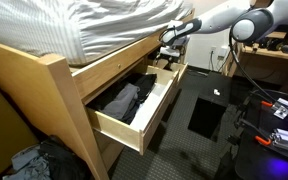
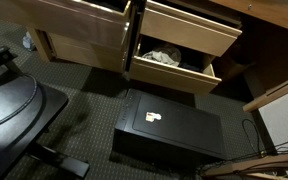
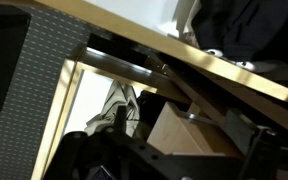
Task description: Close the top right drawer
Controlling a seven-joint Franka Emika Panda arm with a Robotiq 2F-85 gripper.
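Top right drawer (image 1: 174, 66) open at far end of bed (image 1: 46, 75), beyond clothes drawer (image 1: 134, 100). Your hand (image 1: 168, 50) just above it; gripper open. Likely stiff, light pine: push flat front squarely.

Was bedroom in home. Pine bed frame (image 1: 34, 85) carried rumpled striped bedding (image 1: 104, 25). Drawer (image 1: 134, 110) under bed stood open, dark folded clothes inside. Heap of clothes (image 1: 29, 160) lay on floor beside frame. Dark carpet (image 2: 84, 100) covered floor.
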